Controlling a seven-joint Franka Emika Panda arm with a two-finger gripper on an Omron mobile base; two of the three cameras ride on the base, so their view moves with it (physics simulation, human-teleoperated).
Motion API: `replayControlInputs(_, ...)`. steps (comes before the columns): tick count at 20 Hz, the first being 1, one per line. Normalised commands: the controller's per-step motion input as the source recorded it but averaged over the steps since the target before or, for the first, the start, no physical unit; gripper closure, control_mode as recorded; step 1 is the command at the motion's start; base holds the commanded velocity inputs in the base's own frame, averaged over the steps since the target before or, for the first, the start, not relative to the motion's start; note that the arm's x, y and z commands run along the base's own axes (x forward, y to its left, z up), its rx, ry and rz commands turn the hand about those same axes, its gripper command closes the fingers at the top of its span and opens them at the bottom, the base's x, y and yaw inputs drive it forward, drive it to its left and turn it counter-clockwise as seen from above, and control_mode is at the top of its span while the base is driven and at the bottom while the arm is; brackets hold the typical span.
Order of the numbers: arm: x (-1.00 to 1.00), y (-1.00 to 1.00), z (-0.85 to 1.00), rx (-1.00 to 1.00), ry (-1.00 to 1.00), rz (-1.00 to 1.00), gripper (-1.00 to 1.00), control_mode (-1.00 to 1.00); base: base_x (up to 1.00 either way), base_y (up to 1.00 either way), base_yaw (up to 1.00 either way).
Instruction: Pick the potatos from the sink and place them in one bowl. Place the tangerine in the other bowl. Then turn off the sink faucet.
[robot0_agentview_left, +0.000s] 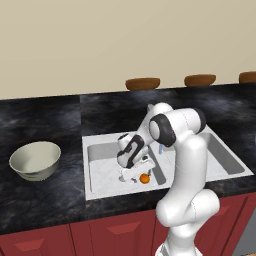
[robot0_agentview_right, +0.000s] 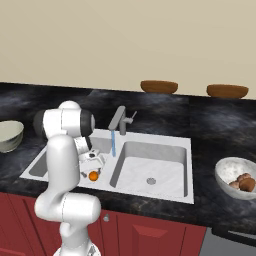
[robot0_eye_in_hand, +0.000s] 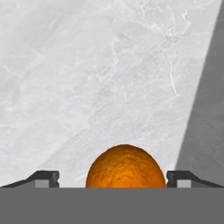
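We see the arm reaching down into the left basin of the white double-basin sink (robot0_agentview_left: 100, 150), fingers (robot0_eye_in_hand: 46, 178) spread wide apart with the tangerine (robot0_eye_in_hand: 125, 167) sitting between them, a gap showing on each side, so nothing is clamped. In the hand view the tangerine is at 6 o'clock, resting on the pale marbled basin floor, with the grey basin wall running from 3 up to 1 o'clock.

In the left base view the gripper (robot0_agentview_left: 136, 176) is low in the left basin, tangerine (robot0_agentview_left: 145, 179) just at its 5 o'clock, near the front edge of the basin. In the right base view the tangerine (robot0_agentview_right: 93, 175) sits at 6 o'clock of the gripper (robot0_agentview_right: 92, 159).

The grey faucet (robot0_agentview_right: 120, 120) stands at the back of the sink between the basins, and a blue water stream (robot0_agentview_right: 113, 144) runs down from its spout. The right basin shows its round drain (robot0_agentview_right: 151, 181).

The cream-green bowl (robot0_agentview_left: 35, 160) sits on the dark bench (robot0_agentview_left: 45, 120) well apart from the sink, at its 9 o'clock. A grey speckled bowl (robot0_agentview_right: 227, 170) sits on the bench at 3 o'clock of the sink, and the three brown potatoes (robot0_agentview_right: 241, 183) lie inside it, touching.

Flat brown ovals (robot0_agentview_right: 159, 86) line the back of the bench at 12 o'clock. Red cabinet fronts (robot0_agentview_left: 75, 237) run below.
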Motion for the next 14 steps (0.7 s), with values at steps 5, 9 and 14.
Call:
replayControlInputs(5,-0.33,-0.11,-0.06,0.00,0.00,0.00,-1.00,-1.00,0.00,0.00,0.00)
replayControlInputs(9,-0.22,-0.08,-0.11,0.00,0.00,0.00,-1.00,-1.00,0.00,0.00,0.00)
replayControlInputs(14,0.00,-0.08,-0.15,0.00,0.00,0.00,-1.00,-1.00,0.00,0.00,0.00)
